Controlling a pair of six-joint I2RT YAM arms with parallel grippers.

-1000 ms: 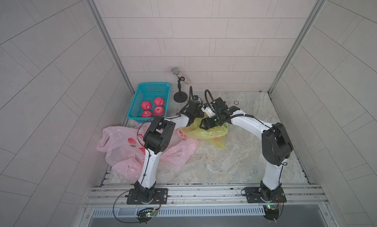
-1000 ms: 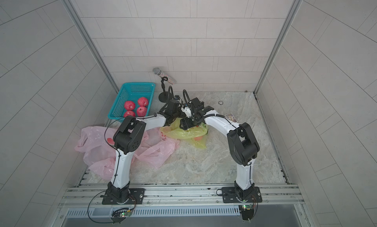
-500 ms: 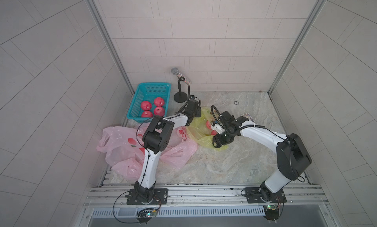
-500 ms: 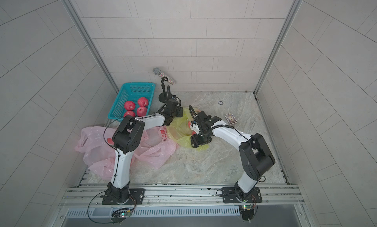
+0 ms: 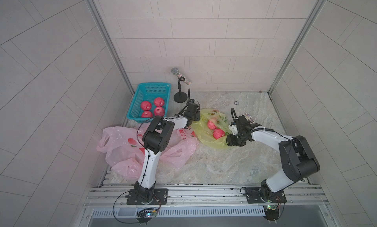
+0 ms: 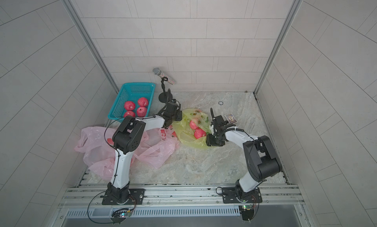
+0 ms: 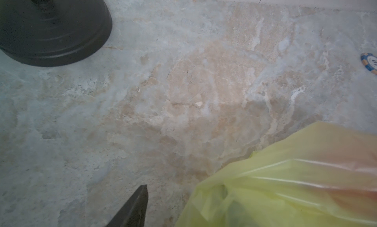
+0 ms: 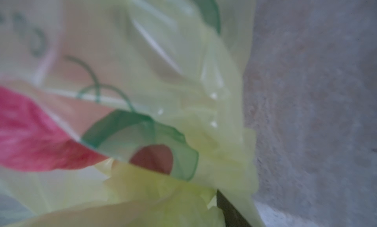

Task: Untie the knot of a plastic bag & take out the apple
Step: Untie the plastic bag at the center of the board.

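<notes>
Yellow bag [image 5: 204, 135] lay slumped mid-table [image 5: 224, 170] between the two arms, with two apples [image 5: 218, 133] showing in it, close together. I saw no knot in any view.

Left gripper [image 5: 197, 117] sat at the bag's far edge, on the basket [image 5: 133, 105] side. Its wrist view gave one finger [image 7: 134, 209] over bare stone, with film where the other should be. I could not tell if it pinched.

Right gripper [image 5: 228, 142] was at the near edge. Film filled most of its wrist view and one finger [image 8: 228, 209] showed. That grip was unreadable too.

I judged the film thin, limp and slick, likely to stretch and slide, so best taken at the bunched hem rather than a flat panel. The apples looked firm, round, heavy for the bag and prone to roll. Grasp one across its widest part, clear of film.
</notes>
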